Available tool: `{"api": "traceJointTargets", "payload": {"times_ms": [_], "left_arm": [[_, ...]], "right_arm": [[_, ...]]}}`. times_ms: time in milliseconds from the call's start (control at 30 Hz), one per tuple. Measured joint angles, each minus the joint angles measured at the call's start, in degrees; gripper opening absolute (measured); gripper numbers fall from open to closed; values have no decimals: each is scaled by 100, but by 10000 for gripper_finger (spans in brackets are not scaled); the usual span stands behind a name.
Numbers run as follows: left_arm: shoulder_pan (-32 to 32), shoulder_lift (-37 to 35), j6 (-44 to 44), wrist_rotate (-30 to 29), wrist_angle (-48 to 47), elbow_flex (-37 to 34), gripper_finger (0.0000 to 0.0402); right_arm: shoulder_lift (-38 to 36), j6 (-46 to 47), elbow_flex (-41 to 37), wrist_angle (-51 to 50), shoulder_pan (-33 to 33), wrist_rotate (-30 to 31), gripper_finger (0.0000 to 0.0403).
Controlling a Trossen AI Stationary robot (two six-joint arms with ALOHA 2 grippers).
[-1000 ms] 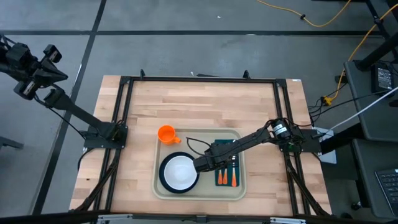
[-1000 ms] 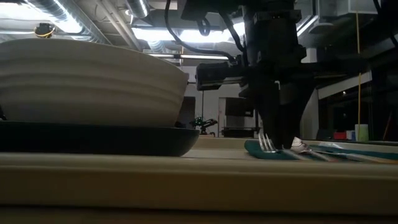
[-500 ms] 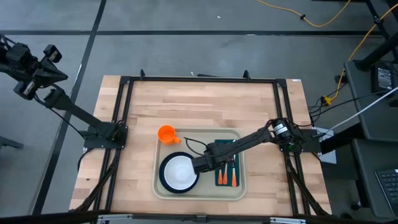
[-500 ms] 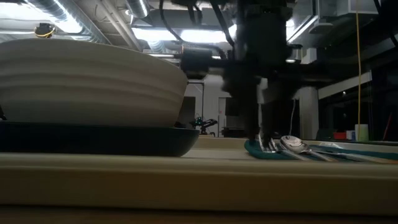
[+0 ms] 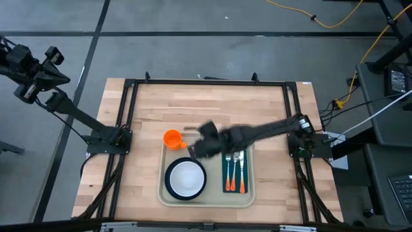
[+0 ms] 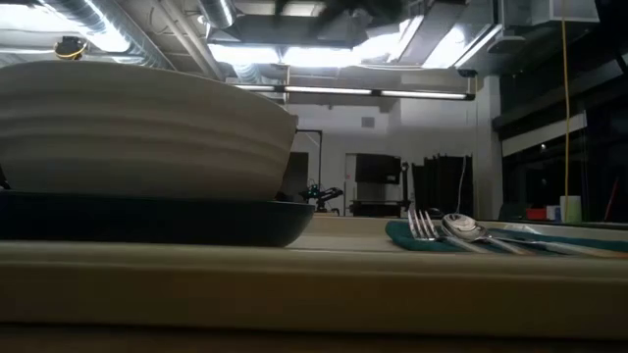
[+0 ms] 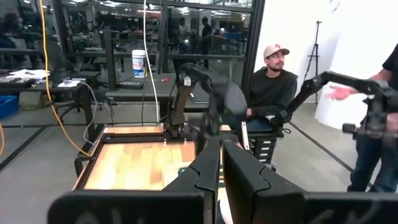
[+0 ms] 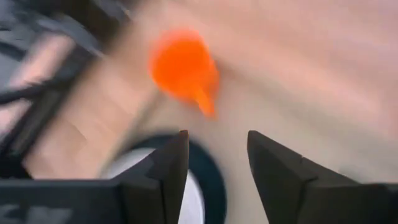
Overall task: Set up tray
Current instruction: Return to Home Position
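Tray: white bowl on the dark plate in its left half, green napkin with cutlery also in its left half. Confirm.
Wrong: the green napkin with the cutlery lies in the right half of the tray; the high view shows it.

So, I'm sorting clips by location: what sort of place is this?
Likely a robotics lab or workshop: exposed ceiling ducts, a yellow cable trailing over the concrete floor, and a metal-framed table.
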Motion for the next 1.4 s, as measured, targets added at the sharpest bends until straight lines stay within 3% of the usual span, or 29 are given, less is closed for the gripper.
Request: {"api": "traceJointTargets", "payload": {"times_ms": [267,433,533,733,967,1100,1233,1400], "left_arm": [[1,18,-38,9,59,-107,11],[138,17,-325,8,17,-103,14],[311,17,-355,7,-9,-103,15],[739,15,-174,-400,-10,-103,11],[1099,9,-994,-477,2,-404,15],[1254,9,-1132,-509,8,-836,11],[1334,15,-1217,-615,-1,-1247,12],[1392,11,-1898,-789,291,-1749,17]], "right_arm": [[-124,-4187,1794,339,-1069,148,170],[-800,-5081,1271,326,-1371,-96,170],[-1286,-5321,754,74,-1424,69,170],[-3072,-5362,-1623,568,-1437,651,170],[-6096,-5376,-5876,3595,-1244,522,170],[-7660,-5316,-7852,5067,-1142,110,170],[-8995,-5202,-9257,6314,-1125,-294,170],[-10351,-5275,-10350,7160,-1125,-625,170]]}}
